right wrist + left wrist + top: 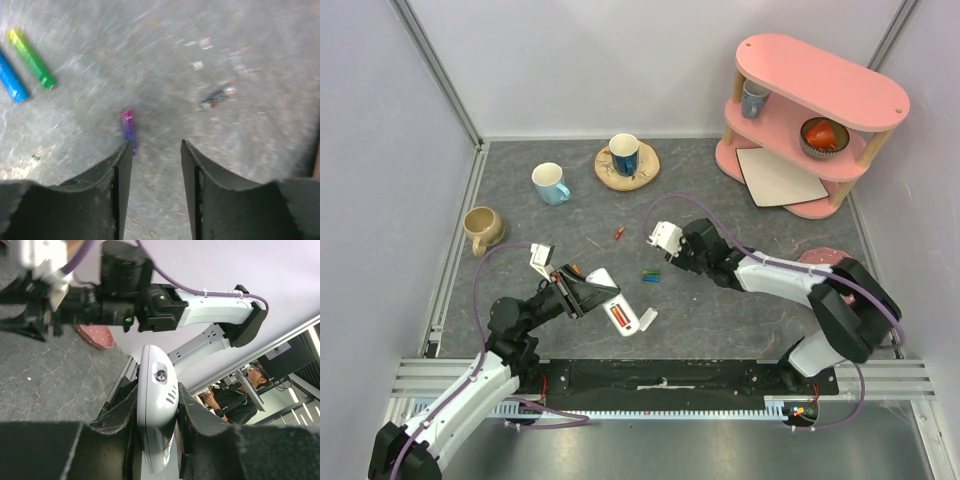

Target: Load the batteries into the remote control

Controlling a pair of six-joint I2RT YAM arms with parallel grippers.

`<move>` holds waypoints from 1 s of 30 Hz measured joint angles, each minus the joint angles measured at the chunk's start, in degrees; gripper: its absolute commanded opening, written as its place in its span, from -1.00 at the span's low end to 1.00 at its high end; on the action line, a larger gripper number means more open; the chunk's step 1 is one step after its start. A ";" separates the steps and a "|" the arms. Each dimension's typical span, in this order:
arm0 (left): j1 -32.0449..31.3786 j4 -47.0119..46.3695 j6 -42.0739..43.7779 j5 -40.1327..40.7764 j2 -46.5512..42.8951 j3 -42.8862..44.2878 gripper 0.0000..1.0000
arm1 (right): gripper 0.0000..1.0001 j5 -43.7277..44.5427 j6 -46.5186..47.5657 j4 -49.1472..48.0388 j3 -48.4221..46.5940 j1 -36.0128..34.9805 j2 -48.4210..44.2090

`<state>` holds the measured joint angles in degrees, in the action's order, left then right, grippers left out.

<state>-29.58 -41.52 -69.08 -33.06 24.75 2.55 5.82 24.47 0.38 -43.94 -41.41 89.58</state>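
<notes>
L gripper (pixel 157 392) clamps remote control (pixel 156 367) | R gripper (pixel 156 145) open, empty | purple battery (pixel 128 125), green battery (pixel 31 57) loose | loading prob. far from done

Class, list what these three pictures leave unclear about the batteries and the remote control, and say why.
Remote control, left wrist view: lower end hidden by the left gripper.
Battery bay, top view: too small to read markings on cells inside.
Dark battery, right wrist view: motion blur hides markings.
Blue battery, right wrist view: cut off by left edge.
</notes>
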 measured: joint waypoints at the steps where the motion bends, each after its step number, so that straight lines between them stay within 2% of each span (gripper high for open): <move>1: 0.00 0.26 0.00 0.02 -0.31 0.00 -0.96 | 0.24 1.01 -1.49 -0.44 0.04 0.00 -1.66; 2: 0.00 0.85 0.00 0.04 -0.66 0.00 -0.96 | 0.31 2.40 -3.37 -1.33 0.04 0.00 -3.85; 3: 0.00 1.44 0.02 0.09 -1.03 0.00 -0.96 | 0.66 3.67 -4.92 -2.25 -0.02 0.00 -5.70; 4: 0.00 2.10 0.02 0.17 -1.42 0.00 -0.96 | 0.67 5.31 -8.15 -3.37 -0.13 0.00 -7.89; 6: 0.00 3.26 0.02 0.61 -2.36 0.00 -0.96 | 0.95 9.42 -16.13 -4.20 -1.11 0.00 -10.97; 11: 0.00 5.53 0.00 2.12 -4.20 0.00 -0.96 | 0.96 13.16 -38.58 -2.54 -5.55 0.98 -12.81; 15: 0.00 6.51 0.00 2.93 -4.31 0.00 -0.96 | 0.88 14.67 -55.10 -1.64 -3.72 0.33 -13.44; 18: 0.00 7.28 -0.02 3.04 -4.31 0.00 -0.96 | 0.86 18.29 -65.44 2.73 -2.78 -1.16 -13.18; 24: 0.00 7.93 -0.02 3.43 -4.28 0.00 -0.96 | 0.79 24.13 -76.54 10.58 -3.58 -4.22 -5.27; 30: 0.00 8.52 -0.04 3.65 -4.74 0.00 -0.96 | 0.70 24.76 -78.47 14.45 -5.88 -5.27 1.70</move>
<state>-29.58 -32.99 -69.12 -29.41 20.01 2.55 30.59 -54.00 14.83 -49.82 -46.68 91.29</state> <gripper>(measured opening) 0.321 0.877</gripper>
